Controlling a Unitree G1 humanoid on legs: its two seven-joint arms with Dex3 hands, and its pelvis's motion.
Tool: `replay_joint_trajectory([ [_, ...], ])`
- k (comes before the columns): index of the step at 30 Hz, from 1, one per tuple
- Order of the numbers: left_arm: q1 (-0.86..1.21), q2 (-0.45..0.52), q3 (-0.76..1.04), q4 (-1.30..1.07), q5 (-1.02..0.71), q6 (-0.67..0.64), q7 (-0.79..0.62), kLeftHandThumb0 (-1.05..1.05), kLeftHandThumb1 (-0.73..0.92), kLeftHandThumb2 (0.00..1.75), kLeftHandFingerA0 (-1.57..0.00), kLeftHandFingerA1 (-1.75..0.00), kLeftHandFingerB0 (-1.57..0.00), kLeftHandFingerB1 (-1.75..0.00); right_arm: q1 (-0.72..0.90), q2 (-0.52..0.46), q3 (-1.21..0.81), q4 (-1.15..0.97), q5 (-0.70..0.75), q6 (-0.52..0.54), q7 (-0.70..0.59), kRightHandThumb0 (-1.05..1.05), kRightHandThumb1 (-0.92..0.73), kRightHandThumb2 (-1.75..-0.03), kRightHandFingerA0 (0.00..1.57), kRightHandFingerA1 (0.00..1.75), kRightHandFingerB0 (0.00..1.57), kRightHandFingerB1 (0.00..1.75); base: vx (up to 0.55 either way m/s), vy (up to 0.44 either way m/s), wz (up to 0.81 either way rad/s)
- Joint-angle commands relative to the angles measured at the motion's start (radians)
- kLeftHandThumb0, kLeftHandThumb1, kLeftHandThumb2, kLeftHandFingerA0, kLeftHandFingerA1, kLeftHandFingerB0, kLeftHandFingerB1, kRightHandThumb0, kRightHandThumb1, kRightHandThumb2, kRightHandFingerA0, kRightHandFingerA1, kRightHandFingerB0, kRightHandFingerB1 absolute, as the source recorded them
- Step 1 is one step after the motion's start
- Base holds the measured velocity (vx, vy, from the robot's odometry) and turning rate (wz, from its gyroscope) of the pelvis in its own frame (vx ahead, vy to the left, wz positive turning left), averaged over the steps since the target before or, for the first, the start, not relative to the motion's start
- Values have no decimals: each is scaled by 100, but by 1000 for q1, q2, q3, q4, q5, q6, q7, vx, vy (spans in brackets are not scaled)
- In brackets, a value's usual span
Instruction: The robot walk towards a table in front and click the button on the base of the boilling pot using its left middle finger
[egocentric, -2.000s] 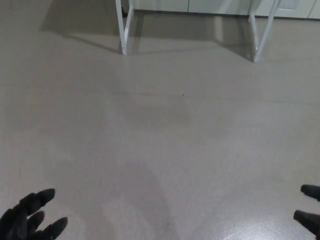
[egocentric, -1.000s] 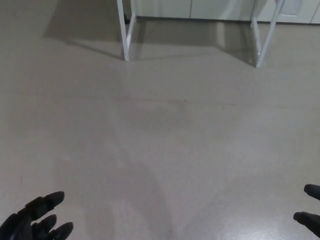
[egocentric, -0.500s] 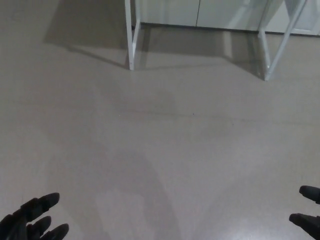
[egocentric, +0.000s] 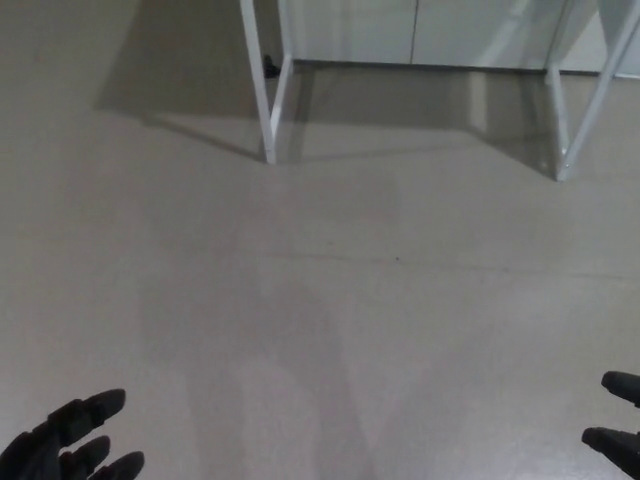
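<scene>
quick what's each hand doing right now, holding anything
Left hand: open, fingers spread, holding nothing.
Right hand: only two fingertips show at the picture's edge, so it cannot be told.

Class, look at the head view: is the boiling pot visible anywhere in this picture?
No: only the white table legs, white cabinet fronts, the bare floor and the tips of the left hand and right hand show.

Bare indoor room (kind unclear): grey floor (egocentric: 330, 300), white table legs (egocentric: 268, 100).
</scene>
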Motion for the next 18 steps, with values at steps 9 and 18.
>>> replay_joint_trajectory([
  [9, 23, 30, -19, -4, 14, 2, 15, -23, 60, 58, -34, -41, -18, -29, 24, -8, 20, 8, -16, -25, -32, -21, -24, -49, 89, 62, 70, 56, 308, 101, 3],
  [18, 102, 17, -25, -12, 18, -9, 25, -20, 62, 58, -31, -41, -19, -29, 89, -14, 39, 21, -35, -57, -19, -24, -24, -50, 89, 62, 68, 55, 204, -136, 5],
])
